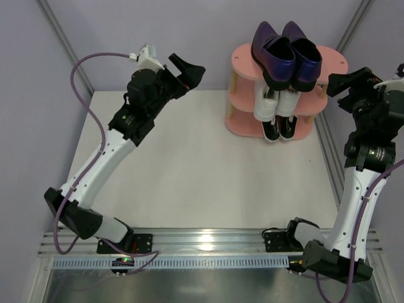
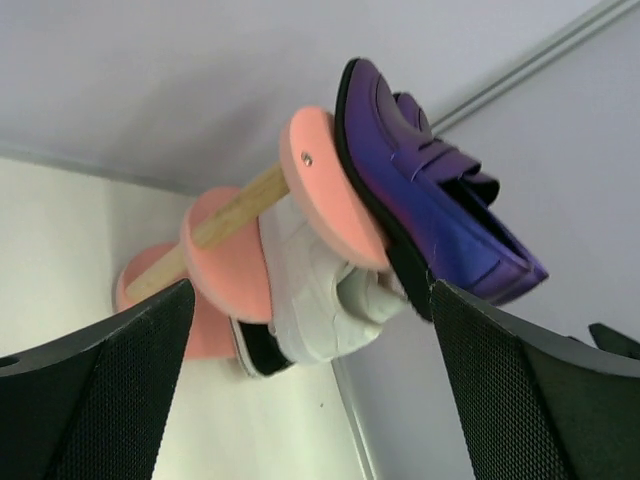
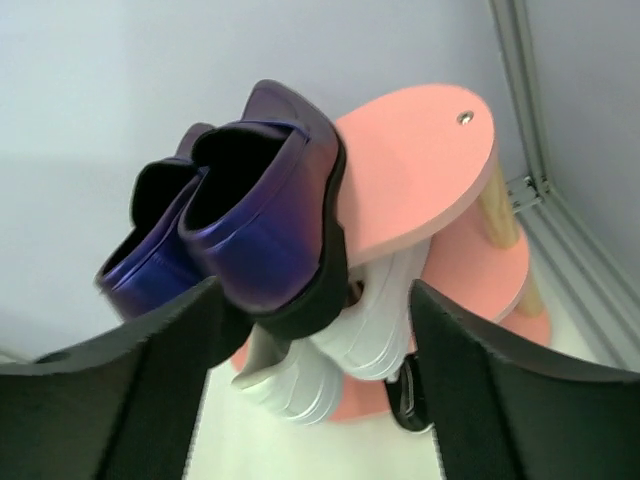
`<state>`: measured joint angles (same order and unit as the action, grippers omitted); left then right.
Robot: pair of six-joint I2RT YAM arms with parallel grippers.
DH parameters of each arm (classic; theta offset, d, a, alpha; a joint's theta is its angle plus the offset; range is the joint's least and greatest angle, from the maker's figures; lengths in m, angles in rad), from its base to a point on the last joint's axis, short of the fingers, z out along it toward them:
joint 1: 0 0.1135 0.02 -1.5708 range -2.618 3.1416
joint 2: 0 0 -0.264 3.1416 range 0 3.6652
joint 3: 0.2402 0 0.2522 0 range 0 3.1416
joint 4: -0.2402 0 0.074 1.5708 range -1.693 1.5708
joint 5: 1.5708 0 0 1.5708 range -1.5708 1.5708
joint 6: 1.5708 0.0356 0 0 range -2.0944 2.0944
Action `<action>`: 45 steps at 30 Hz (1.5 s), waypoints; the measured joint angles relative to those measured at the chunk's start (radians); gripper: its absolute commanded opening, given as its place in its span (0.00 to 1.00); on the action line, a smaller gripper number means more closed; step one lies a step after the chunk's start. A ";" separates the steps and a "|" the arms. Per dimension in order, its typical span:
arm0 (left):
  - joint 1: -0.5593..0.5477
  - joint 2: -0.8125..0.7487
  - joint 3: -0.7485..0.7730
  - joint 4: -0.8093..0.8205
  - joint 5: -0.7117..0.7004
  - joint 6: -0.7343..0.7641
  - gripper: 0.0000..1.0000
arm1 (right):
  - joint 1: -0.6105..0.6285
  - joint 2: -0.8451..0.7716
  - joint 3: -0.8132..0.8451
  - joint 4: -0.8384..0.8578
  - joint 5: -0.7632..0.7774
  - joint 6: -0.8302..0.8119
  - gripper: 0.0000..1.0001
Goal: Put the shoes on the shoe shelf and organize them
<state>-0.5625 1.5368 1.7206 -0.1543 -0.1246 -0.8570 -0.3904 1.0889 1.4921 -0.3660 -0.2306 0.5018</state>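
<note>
From above, the pink shoe shelf [image 1: 243,63] stands at the far right of the white bench [image 1: 189,164], close to the back wall, and all three pairs are on it. The purple loafers [image 1: 287,53] sit side by side on the top board with their heels overhanging the near edge, the white sneakers [image 1: 278,104] are on the middle board, and the black sneakers [image 1: 279,129] are on the bottom one. The left end effector [image 1: 186,71] hangs in the air over the middle of the bench, well apart from the shelf, while the right end effector [image 1: 344,85] hovers near the shelf's right side. In the left wrist view, its two black fingers [image 2: 110,390] are spread wide with nothing between them, so it is released. Beyond them the shelf appears tilted, a pale wooden post [image 2: 235,210] joining its boards, one loafer [image 2: 430,200] on top and a white sneaker [image 2: 310,290] below it. In the right wrist view, those fingers [image 3: 500,400] are likewise parted and empty. The loafers' heels [image 3: 250,220] jut over the top board [image 3: 420,170], and the white soles [image 3: 350,330] show underneath.
</note>
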 measured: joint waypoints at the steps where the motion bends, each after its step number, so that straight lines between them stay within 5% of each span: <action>1: -0.005 -0.051 -0.055 -0.015 0.003 0.002 1.00 | 0.000 -0.029 -0.023 -0.006 -0.009 -0.001 0.98; 6: -0.020 -0.270 -0.287 -0.118 0.005 0.021 1.00 | 0.010 -0.169 -0.096 -0.065 -0.056 -0.030 1.00; 19: -0.071 -0.641 -0.436 -0.365 0.022 0.055 1.00 | 0.297 -0.445 -0.260 -0.231 -0.166 -0.063 1.00; 30: -0.072 -0.664 -0.459 -0.482 0.056 0.080 1.00 | 0.492 -0.431 -0.226 -0.468 -0.175 -0.209 1.00; 45: -0.072 -0.644 -0.513 -0.501 0.100 0.100 1.00 | 0.671 -0.407 -0.171 -0.521 0.160 -0.323 1.00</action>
<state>-0.6350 0.8925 1.2076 -0.6552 -0.0246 -0.7574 0.2810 0.6823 1.3212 -0.8871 -0.0708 0.1787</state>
